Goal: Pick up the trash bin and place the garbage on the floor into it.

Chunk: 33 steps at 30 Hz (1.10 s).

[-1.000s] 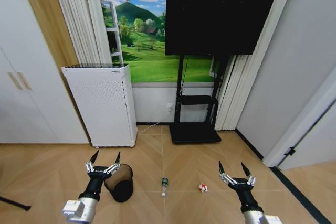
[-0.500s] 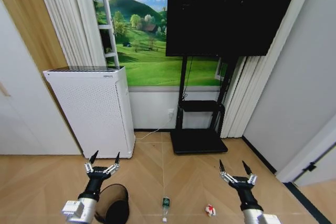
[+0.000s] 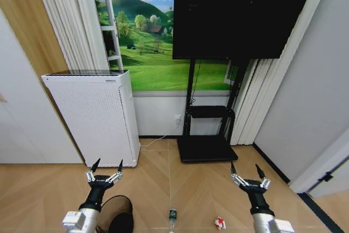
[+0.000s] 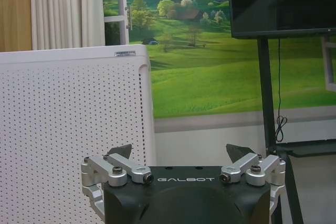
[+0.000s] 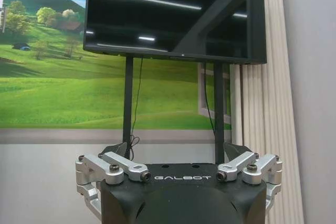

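Note:
The black wire-mesh trash bin [image 3: 115, 216] lies on the wooden floor [image 3: 191, 189] at the bottom left of the head view, cut off by the picture's edge. My left gripper [image 3: 107, 164] is held open, high and well away from it. A clear bottle with a green label [image 3: 172, 215] lies on the floor at the bottom centre, and a red-and-white wrapper [image 3: 220, 223] lies to its right. Open as well, my right gripper [image 3: 247, 168] is held above and right of the wrapper. In the wrist views both the left gripper [image 4: 180, 151] and the right gripper [image 5: 177, 149] stand wide open with nothing between the fingers.
A tall white perforated appliance [image 3: 95, 115] stands against the wall behind the bin. A black TV [image 3: 240, 12] on a black stand [image 3: 206, 148] is straight ahead, with a landscape mural behind. White curtains hang at both sides, and a grey wall runs along the right.
The whole head view has shifted: bin, bottle and wrapper have slid lower in the picture, so the camera moved. Both grippers keep the same open pose.

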Motion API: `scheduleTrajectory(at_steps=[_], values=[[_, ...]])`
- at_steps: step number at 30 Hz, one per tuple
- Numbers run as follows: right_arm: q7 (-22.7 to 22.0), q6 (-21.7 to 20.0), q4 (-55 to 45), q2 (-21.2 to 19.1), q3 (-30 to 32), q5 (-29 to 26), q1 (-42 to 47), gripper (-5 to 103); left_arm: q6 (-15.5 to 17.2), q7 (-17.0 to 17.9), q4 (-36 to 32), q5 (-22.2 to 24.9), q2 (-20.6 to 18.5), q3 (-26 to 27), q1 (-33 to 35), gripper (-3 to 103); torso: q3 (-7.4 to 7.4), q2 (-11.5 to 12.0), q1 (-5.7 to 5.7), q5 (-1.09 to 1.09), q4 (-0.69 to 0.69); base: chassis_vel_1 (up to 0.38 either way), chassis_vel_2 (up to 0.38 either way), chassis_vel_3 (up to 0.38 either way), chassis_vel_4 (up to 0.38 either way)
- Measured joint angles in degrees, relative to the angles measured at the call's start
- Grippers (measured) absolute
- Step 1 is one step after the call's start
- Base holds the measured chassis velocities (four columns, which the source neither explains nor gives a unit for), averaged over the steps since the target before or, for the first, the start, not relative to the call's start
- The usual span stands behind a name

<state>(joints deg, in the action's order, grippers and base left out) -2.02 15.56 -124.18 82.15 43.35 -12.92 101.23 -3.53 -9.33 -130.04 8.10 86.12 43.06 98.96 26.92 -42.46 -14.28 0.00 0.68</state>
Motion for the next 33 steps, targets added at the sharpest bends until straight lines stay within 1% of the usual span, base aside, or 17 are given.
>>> scheduleTrajectory(at_steps=[1,3,5,11,17,19,23,26,28,33], values=[[0.0,0.0,0.0,0.0,0.0,0.0,0.0,100,0.0,0.0,0.0,0.0,0.0,0.0,0.0,98,0.0,0.0,0.0,0.0,0.0,0.0,0.0,0.0,0.0],[1.67,-0.04,-0.35,0.16,0.4,-0.15,0.53,100,-0.1,0.0,0.02,0.0,0.0,-0.05,0.11,98,0.0,0.0,-0.01,0.0,0.0,0.0,0.0,0.0,0.0],[2.24,-0.18,-0.51,0.34,0.42,0.01,0.64,100,-0.1,0.0,0.02,-0.01,0.02,-0.16,0.11,98,0.0,0.0,-0.01,0.0,0.0,0.0,0.0,0.0,0.0],[2.35,-0.77,-0.42,0.44,-0.17,1.54,0.58,100,-0.11,-0.01,-0.07,0.08,0.03,-0.14,0.04,98,0.0,0.0,0.0,0.0,0.0,0.0,0.0,0.0,0.0],[2.4,-0.86,-0.28,0.34,-0.34,0.57,0.78,100,-0.58,-0.03,0.5,0.23,-0.05,0.46,0.15,98,0.0,0.0,-0.01,0.0,0.0,-0.074,0.083,0.072,-0.072],[2.46,-0.75,-0.21,0.37,-0.36,0.44,0.84,100,-0.65,-0.07,0.62,0.21,-0.06,0.49,0.27,98,0.0,0.0,-0.01,0.0,0.01,-0.149,0.116,0.199,-0.159],[2.08,0.92,0.38,0.33,-0.37,0.47,0.66,100,-0.66,-0.1,0.76,0.16,0.02,0.5,0.44,98,0.02,0.01,-0.05,0.0,-0.01,-0.178,0.173,0.181,-0.169],[2.74,0.97,0.48,0.32,-0.14,0.61,0.71,100,-0.6,-0.23,1.54,0.07,0.02,0.57,0.44,98,0.03,0.03,-0.09,0.01,-0.01,-0.141,0.13,0.114,-0.109],[3.52,1.07,0.56,0.37,-0.14,1.23,0.79,100,-0.71,-0.32,3.02,0.09,0.04,0.7,0.95,99,0.03,0.03,-0.08,-0.01,0.01,-0.039,0.023,0.019,-0.023],[3.37,1.07,0.81,0.46,-0.41,1.53,0.6,100,-1.65,0.64,2.96,-0.33,0.3,1.34,2.85,100,0.0,0.0,0.0,0.0,0.0,0.031,-0.027,-0.037,0.022]])
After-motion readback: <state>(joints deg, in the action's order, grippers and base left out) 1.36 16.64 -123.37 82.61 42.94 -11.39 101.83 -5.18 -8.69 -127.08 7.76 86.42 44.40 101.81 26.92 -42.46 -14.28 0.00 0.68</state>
